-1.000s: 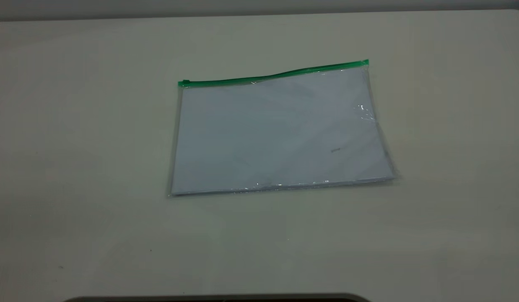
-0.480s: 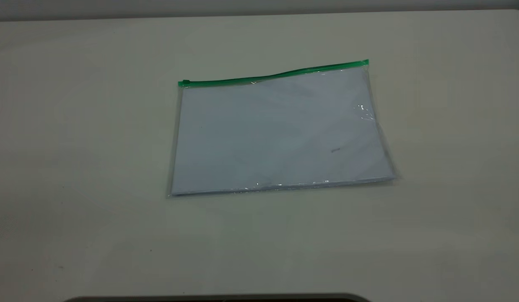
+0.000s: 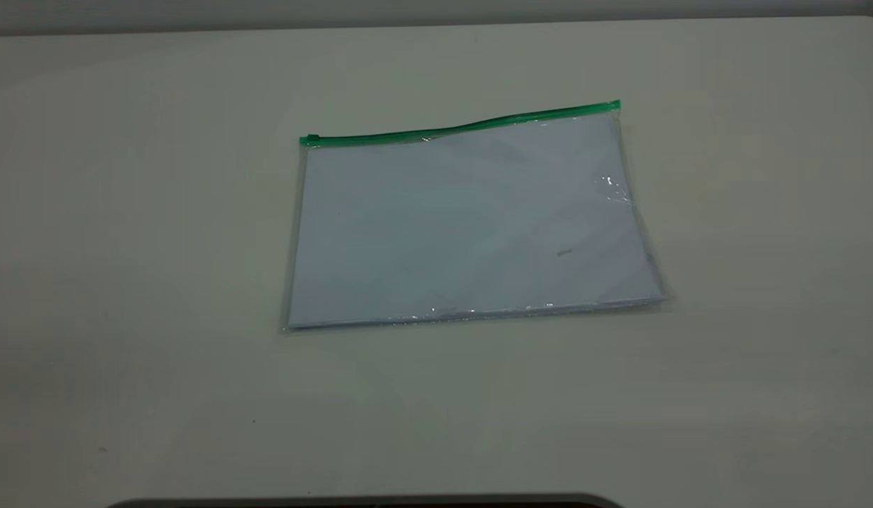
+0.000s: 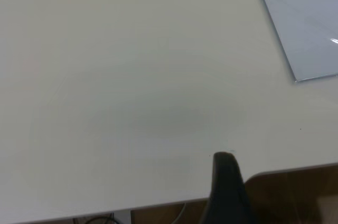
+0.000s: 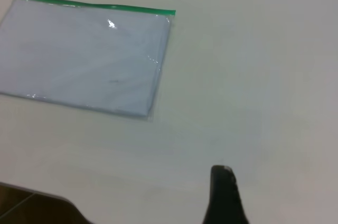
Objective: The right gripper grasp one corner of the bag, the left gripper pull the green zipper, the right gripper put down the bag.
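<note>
— Where's the bag (image 3: 472, 222)?

— Flat on the table (image 3: 126, 282), middle of my exterior view, white sheets inside. The green zipper (image 3: 459, 127) runs along its far edge, slider tab (image 3: 311, 139) at the left end, and the corner of the bag (image 3: 615, 107) at the right end.

— And the end effectors?

— Nothing is touching the bag. I see one dark tip of the left end effector (image 4: 228, 192) by the table's near edge, well apart from the bag. The right end effector (image 5: 224, 197) likewise. Released or clenched, I cannot tell for either.
</note>
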`<state>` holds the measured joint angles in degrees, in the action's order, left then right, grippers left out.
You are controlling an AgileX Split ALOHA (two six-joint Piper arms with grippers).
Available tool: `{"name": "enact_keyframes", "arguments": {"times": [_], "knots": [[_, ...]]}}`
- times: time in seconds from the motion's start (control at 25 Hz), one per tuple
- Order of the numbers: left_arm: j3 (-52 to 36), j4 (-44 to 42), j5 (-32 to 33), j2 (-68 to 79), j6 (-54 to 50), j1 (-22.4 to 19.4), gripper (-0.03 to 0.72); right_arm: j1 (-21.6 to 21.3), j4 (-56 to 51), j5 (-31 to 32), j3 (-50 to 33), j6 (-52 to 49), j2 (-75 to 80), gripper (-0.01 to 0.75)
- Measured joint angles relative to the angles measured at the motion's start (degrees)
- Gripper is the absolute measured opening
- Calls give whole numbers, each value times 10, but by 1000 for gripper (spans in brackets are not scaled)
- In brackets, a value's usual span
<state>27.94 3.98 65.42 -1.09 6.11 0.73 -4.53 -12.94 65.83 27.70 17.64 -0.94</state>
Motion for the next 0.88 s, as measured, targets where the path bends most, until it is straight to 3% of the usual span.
{"name": "enact_keyframes", "arguments": {"times": [0.48,0.88], "knots": [[0,0,0,0,0,0,590,0,18,-2,0,-9,0,564],[0,0,0,0,1,0,590,0,149,-8,0,-155,0,564]]}}
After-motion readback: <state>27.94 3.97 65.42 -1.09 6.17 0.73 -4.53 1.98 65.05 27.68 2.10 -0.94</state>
